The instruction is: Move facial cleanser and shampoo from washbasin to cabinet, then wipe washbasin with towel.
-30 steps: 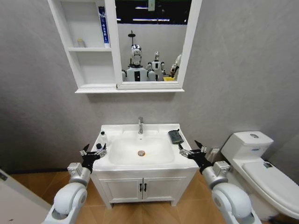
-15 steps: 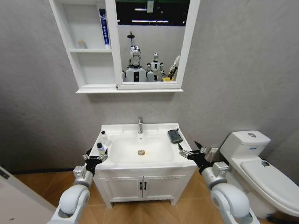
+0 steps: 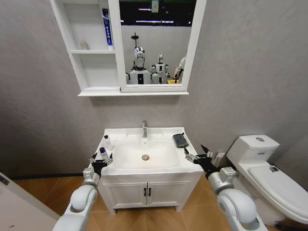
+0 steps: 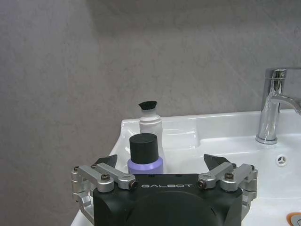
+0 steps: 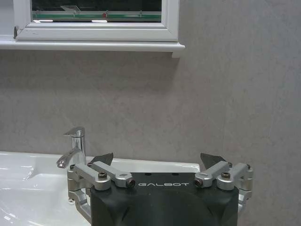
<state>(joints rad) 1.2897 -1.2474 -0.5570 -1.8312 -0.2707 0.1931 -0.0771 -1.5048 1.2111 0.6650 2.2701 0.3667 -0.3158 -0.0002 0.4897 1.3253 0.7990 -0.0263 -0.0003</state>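
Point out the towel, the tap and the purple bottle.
towel [image 3: 181, 140]: head view, middle of the dark cloth.
tap [image 4: 269, 106]: left wrist view, upright chrome body.
purple bottle [image 4: 144, 147]: left wrist view, its black cap.

washbasin [image 3: 144, 132] | L rim: 2 bottles [image 3: 103, 153] | R rim: towel [image 3: 180, 140]

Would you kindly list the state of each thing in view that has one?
Left tool: open, at the purple bottle.
Right tool: open, at the washbasin front right corner.
White bottle: upright, capped.
Towel: folded on the rim.
Tap: off.
Vanity doors: closed.
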